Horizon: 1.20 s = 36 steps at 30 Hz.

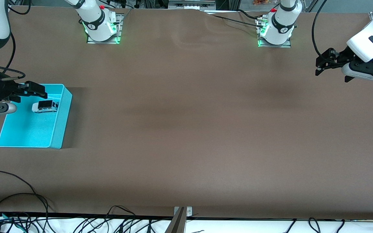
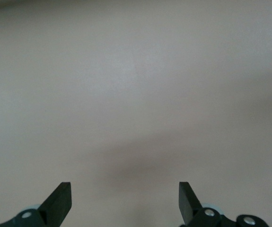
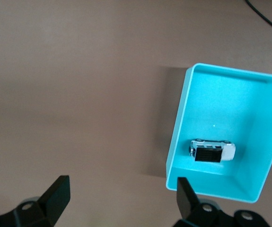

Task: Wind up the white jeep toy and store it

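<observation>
Front view: white jeep toy [image 1: 45,106] lies inside turquoise bin [image 1: 62,121].

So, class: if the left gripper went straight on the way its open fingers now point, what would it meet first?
Probably just the bare brown table. The left gripper looks onto nothing else; the white jeep toy lies in the turquoise bin at the right arm's end.

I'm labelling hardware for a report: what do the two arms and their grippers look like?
Both arms are glossy white with black joint bands, on bases lit green, red buttons beside them. Black cables trail along them. The left gripper and right gripper are black, with two flat, wedge-tipped fingers; a grey-white camera housing sits beside each.
</observation>
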Available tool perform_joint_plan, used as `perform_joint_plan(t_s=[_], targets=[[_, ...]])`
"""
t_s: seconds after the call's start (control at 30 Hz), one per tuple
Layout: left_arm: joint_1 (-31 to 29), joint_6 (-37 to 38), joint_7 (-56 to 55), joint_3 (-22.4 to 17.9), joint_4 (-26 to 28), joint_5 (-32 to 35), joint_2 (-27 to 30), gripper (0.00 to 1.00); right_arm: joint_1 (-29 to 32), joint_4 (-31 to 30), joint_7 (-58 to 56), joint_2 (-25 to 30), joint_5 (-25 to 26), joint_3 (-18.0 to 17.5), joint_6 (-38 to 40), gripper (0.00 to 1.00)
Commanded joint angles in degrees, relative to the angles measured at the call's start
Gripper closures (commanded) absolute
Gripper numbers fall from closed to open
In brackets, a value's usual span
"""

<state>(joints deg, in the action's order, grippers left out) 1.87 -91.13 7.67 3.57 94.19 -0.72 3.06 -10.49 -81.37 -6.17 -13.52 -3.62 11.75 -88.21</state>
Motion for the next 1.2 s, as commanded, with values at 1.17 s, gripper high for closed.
perform_joint_plan(t_s=[1.17], targets=[[-0.37,1.31,-0.11,-0.14,-1.9,-0.42,-0.86,0.0,13.74,-9.42,7.14,10.45,4.05,-16.23,0.67,0.0]])
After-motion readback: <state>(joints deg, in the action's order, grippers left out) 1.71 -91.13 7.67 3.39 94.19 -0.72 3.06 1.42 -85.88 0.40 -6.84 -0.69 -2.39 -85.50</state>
